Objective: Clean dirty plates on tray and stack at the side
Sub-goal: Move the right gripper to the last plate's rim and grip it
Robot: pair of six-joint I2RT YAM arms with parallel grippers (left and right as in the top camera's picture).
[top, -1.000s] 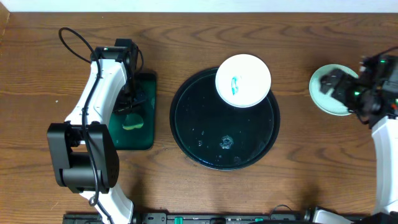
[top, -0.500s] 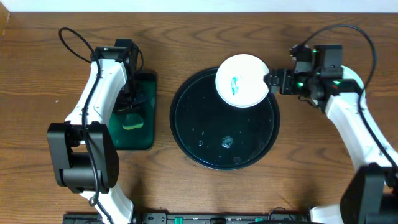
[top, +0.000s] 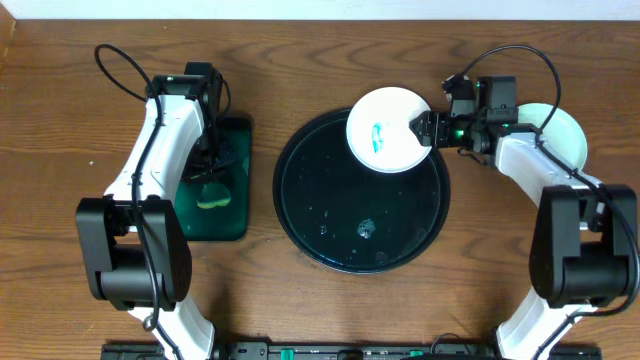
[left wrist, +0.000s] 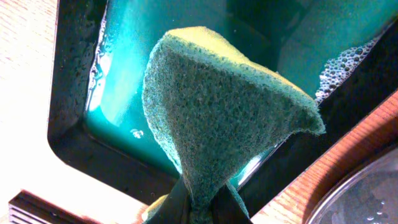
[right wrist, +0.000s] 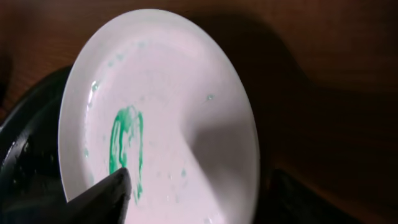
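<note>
A white plate [top: 390, 130] with a teal smear rests tilted on the far right rim of the round black tray [top: 300, 200]. My right gripper [top: 425, 131] is open at the plate's right edge. In the right wrist view one finger lies over the plate [right wrist: 180, 106] and the other outside its rim, the jaws [right wrist: 199, 199] apart. A pale mint plate [top: 562, 135] lies on the table at the right, partly hidden by the right arm. My left gripper [top: 210, 172] is shut on a green sponge [left wrist: 217, 118] over the rectangular green tray.
The rectangular dark green tray [top: 238, 170] holds soapy teal water [left wrist: 124, 56] left of the black tray. Drops of water lie on the black tray's floor [top: 362, 230]. The black tray's rim also shows in the right wrist view [right wrist: 25, 143].
My right arm has swung left from the mint plate to the white plate's right edge, leaving the mint plate on the table. The left arm and sponge have not moved.
</note>
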